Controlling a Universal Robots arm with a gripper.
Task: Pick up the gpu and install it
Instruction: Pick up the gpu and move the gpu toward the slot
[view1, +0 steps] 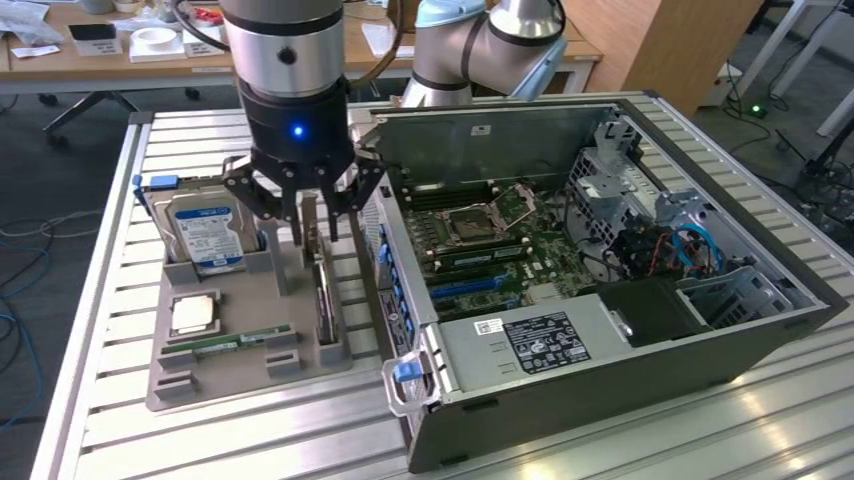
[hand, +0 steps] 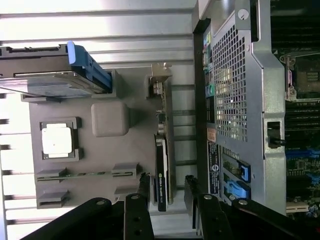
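I'm watching pincer (hand: 167, 179) spread astride thin black gpu card (hand: 161, 170) standing edge-on in grey plastic tray (hand: 100, 155); card sitting off-centre, closing risking tilting, jamming it.

Black gpu (hand: 161, 175), grey holder tray (hand: 100, 155), blue-white labelled silver hard drive (view1: 207, 235).

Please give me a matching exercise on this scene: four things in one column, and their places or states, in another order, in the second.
1. graphics card
2. hard drive
3. processor chip
4. computer case

a. lies flat in a pocket of the grey tray
b. lies open on its side, circuit board showing
c. stands on edge, open jaws on either side
d. stands upright, showing a blue-white label

Pairs: 1-c, 2-d, 3-a, 4-b
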